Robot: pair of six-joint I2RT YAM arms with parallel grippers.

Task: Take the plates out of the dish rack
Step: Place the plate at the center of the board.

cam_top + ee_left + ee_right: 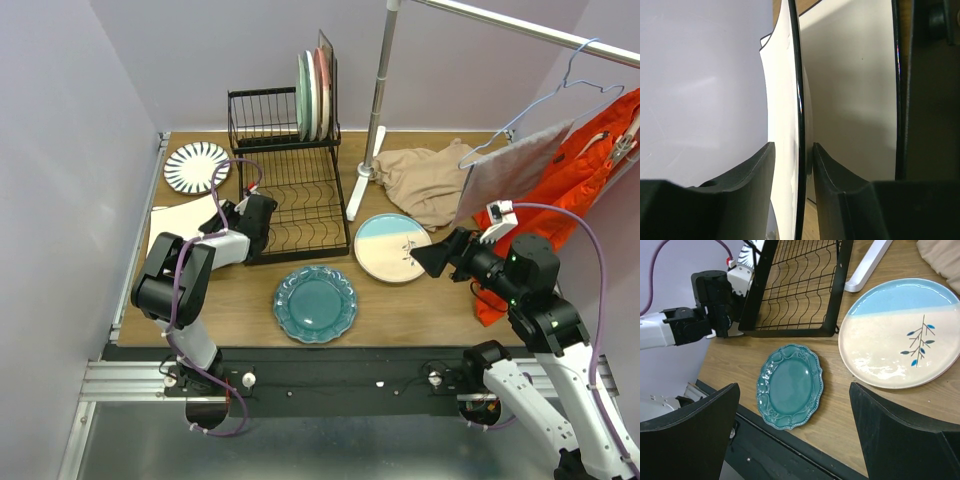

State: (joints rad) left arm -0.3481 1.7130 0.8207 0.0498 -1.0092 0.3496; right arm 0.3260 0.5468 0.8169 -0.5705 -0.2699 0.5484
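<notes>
The black wire dish rack (262, 105) stands at the back centre, with several plates (314, 92) upright in its upper basket. A striped plate (196, 166), a scalloped teal plate (315, 303) and a cream-blue plate (392, 247) lie flat on the table. My left gripper (222, 215) is left of the rack, opening around the dark-rimmed edge of a pale square plate (180, 228); the left wrist view shows the rim (799, 100) between the fingers. My right gripper (428, 260) hangs open and empty above the table, with the teal plate (790, 385) and cream-blue plate (895, 335) below it.
A metal clothes-rail pole (378, 110) stands right of the rack, its foot (357, 200) on the table. A beige cloth (425, 180) lies behind the cream-blue plate. A hanger with grey cloth (520, 165) and an orange garment (590, 170) hang at right. A wall bounds the left side.
</notes>
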